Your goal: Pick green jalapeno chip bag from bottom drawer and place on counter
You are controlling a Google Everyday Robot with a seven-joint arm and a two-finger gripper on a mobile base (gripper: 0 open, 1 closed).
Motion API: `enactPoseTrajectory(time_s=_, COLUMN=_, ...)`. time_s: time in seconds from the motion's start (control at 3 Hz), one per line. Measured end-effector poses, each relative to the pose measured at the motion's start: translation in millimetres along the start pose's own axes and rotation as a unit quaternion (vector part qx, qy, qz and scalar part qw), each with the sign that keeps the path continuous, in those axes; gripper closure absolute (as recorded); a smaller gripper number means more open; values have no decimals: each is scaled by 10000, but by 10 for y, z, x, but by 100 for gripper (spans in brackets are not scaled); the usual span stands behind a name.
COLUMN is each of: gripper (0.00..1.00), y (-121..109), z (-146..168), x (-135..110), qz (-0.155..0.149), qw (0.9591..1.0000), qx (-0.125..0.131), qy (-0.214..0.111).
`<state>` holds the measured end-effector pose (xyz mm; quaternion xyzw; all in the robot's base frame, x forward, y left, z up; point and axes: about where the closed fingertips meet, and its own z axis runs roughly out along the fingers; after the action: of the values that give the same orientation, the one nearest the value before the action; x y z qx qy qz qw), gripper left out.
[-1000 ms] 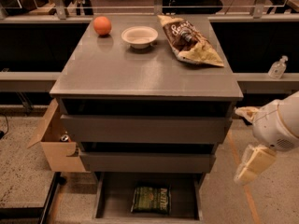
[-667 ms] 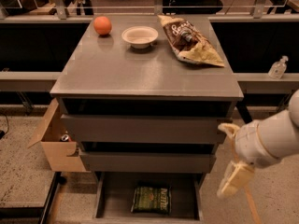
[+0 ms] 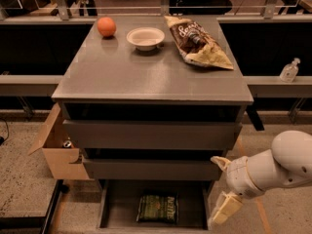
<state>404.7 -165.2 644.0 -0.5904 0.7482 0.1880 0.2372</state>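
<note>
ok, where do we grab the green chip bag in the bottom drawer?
Probably pinch the near edge of the green jalapeno chip bag, coming down from above: it lies flat on the bottom drawer floor, walls on both sides. The gripper hangs open right of the drawer.

Speckled floor (image 3: pixel 22 186), cardboard box (image 3: pixel 58 161) L, railing (image 3: pixel 59 1) at back, dim light.

This looks like a robotics test area in an office building, not a home. A plain grey cabinet (image 3: pixel 151 135) stands alone on a speckled hard floor (image 3: pixel 24 189), with a metal railing (image 3: pixel 122 8) along the far side. A pump bottle (image 3: pixel 289 71) sits on the right ledge (image 3: pixel 278 84), and an open cardboard box (image 3: pixel 58 155) on the floor at left. A white robot arm (image 3: pixel 278 165) reaches in near right, its gripper (image 3: pixel 215 191) beside the bottom drawer (image 3: pixel 117 204), jaws spread.
</note>
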Motion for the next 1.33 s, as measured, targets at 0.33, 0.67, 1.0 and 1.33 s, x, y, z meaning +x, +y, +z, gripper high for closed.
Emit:
enactPoseTrajectory(time_s=0.33, gripper=0, y=0, z=0, x=0, qz=0, qw=10000, qx=0, qy=0)
enactPoseTrajectory(time_s=0.67, gripper=0, y=-44, z=228, x=149, qz=40, qw=9999, qx=-29, qy=138)
enactPoseTrajectory(time_s=1.0, gripper=0, y=-122, z=502, x=384, qz=104, qw=9998, qx=42, qy=154)
enactPoseTrajectory(time_s=1.33, gripper=0, y=-194, z=812, x=615, qz=135, qw=9996, qx=75, qy=241)
